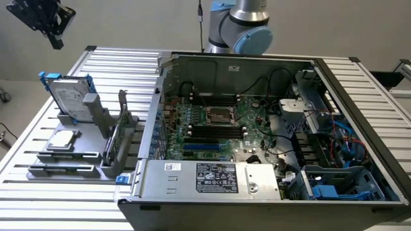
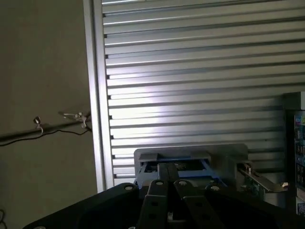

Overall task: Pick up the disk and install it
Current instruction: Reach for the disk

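Observation:
The disk point(image 1: 68, 98) is a silver-grey drive with a pale label and blue side rails. It stands on edge in a grey holder point(image 1: 70, 153) on the exterior view's left side of the table. My gripper point(image 1: 57, 44) hangs high above that holder, well clear of the disk, its black fingers pressed together and holding nothing. In the wrist view the shut gripper point(image 2: 168, 168) points straight down at the disk's top edge point(image 2: 193, 165), with its blue rails showing on either side.
An open computer case point(image 1: 231, 72) fills the middle and the exterior view's right, with its motherboard, cables and a blue drive bay point(image 1: 340, 186). The holder also carries a small silver chip point(image 1: 61, 139) and an upright green card point(image 1: 113, 140). The slatted table point(image 1: 119, 62) ends close beside the holder.

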